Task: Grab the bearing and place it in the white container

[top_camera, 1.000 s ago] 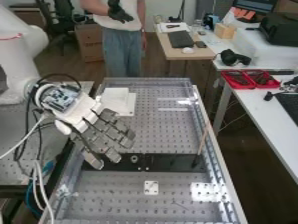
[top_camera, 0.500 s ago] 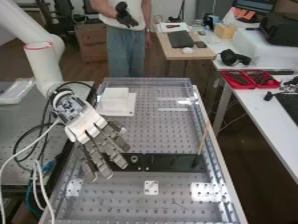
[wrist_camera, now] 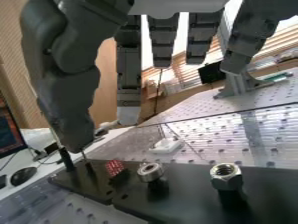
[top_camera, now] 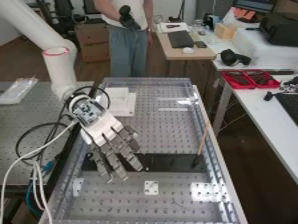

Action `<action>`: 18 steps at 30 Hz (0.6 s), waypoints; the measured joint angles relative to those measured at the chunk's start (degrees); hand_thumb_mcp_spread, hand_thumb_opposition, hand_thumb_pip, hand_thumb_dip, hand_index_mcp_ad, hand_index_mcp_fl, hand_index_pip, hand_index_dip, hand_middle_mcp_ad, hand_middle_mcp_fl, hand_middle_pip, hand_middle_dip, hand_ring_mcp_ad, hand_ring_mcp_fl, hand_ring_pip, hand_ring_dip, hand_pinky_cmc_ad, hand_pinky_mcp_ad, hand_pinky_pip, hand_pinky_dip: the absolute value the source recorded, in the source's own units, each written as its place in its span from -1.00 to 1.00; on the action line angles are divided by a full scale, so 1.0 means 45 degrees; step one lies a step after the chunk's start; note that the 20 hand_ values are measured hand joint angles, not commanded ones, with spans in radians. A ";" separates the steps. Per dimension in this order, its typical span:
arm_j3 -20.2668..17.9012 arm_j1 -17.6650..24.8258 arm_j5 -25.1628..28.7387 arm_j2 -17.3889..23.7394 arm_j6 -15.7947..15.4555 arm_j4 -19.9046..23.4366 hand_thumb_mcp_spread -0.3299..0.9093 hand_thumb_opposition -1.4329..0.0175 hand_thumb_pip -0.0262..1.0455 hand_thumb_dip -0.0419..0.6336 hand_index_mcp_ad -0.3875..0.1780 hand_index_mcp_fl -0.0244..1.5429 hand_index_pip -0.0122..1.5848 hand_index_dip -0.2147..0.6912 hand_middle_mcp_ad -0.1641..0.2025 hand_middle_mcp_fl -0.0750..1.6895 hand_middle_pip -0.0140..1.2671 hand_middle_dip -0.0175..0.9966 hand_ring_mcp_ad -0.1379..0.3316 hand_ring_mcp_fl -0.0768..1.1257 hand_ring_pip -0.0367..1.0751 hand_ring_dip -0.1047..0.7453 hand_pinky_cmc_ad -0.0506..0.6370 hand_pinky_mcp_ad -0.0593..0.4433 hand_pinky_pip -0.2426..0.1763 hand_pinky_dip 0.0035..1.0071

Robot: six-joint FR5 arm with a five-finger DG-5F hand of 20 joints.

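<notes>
Over the left part of a black plate (top_camera: 173, 163), the hand (top_camera: 112, 136) hangs palm down with its fingers extended. The hand (wrist_camera: 128, 75) is open and empty in the wrist view, thumb pointing down. There the metal ring-shaped bearing (wrist_camera: 150, 172) stands on a dark peg on the black plate (wrist_camera: 189, 192), between a red-topped piece (wrist_camera: 116, 168) and a large hex nut (wrist_camera: 227, 176). A gap separates the fingers from the bearing. In the high view the fingers cover its spot. The white container (top_camera: 123, 109) lies behind the hand, near the bench's far left.
A thin wooden stick (top_camera: 203, 141) rises at the black plate's right end. A small white plate (top_camera: 151, 188) lies nearer the viewer. Raised clear rails (top_camera: 214, 150) edge the bench. Cables (top_camera: 33, 142) hang beside the arm on the left.
The hand has moved right and slightly toward the near end, turning so its fingers point more steeply down the view. Its fingers now cover the bearing's spot.
</notes>
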 joint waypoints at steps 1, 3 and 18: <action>0.0052 0.0025 0.0122 -0.0074 0.0049 -0.0028 0.33 -0.11 -0.11 -0.18 0.23 -0.68 0.63 0.17 0.31 -0.91 -0.76 -0.56 0.26 -0.86 -0.75 -0.55 0.20 0.40 -0.20 -0.63; 0.0110 0.0060 0.0269 -0.0174 0.0127 -0.0073 0.33 -0.11 -0.11 -0.17 0.23 -0.69 0.62 0.17 0.31 -0.91 -0.76 -0.56 0.25 -0.86 -0.75 -0.55 0.21 0.40 -0.20 -0.63; 0.0310 0.0094 0.0419 -0.0323 -0.0705 -0.0128 0.32 -0.11 -0.11 -0.16 0.23 -0.66 0.65 0.17 0.30 -0.87 -0.76 -0.56 0.24 -0.86 -0.75 -0.55 0.21 0.41 -0.20 -0.63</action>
